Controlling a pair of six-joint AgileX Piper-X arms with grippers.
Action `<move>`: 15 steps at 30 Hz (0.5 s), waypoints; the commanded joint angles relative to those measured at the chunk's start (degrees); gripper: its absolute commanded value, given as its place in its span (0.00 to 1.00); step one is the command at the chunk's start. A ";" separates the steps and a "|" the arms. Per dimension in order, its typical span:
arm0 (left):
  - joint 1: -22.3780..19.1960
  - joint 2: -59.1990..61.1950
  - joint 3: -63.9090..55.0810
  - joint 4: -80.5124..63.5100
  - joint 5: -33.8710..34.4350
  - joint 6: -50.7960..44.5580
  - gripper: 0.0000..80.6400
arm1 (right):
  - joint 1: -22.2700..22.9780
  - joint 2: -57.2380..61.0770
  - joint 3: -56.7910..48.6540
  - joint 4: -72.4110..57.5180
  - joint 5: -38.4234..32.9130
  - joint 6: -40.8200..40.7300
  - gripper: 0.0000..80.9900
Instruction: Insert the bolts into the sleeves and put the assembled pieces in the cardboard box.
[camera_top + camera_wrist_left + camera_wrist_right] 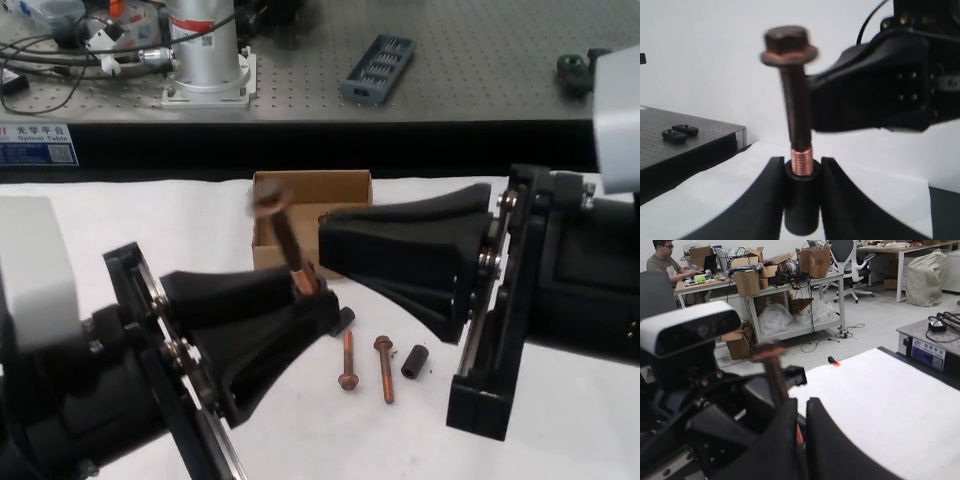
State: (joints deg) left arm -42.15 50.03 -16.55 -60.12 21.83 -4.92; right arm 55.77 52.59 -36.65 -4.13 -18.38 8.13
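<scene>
My left gripper (305, 290) (802, 162) is shut on a short black sleeve (801, 205). A dark bolt (283, 235) (795, 105) with copper threads stands upright in that sleeve, its hex head on top. They hang just in front of the open cardboard box (330, 188). My right gripper (322, 245) (802, 407) is level with the bolt's shank and close beside it, fingers together with nothing between them. Its dark body (875, 90) shows behind the bolt in the left wrist view. The bolt (774, 375) rises just past the right fingertips.
On the white cloth lie two loose copper bolts (347, 362) (385, 370) and two loose black sleeves (414, 360) (346, 320), between the two arms. A raised black perforated bench (450, 70) with gear on it runs behind the box.
</scene>
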 commanded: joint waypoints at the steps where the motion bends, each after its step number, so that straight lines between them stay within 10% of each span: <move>1: 0.15 -0.55 -0.76 -3.86 -0.67 -1.33 0.01 | -0.33 -0.50 -0.36 0.46 -0.77 -0.42 0.06; 15: 0.15 -0.55 -0.76 -3.42 -0.68 -2.94 0.01 | -0.33 -2.15 -0.36 9.08 7.54 -4.43 0.06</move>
State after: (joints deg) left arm -42.15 50.03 -16.55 -60.88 21.01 -6.17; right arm 55.77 50.98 -36.76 2.31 -13.23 5.20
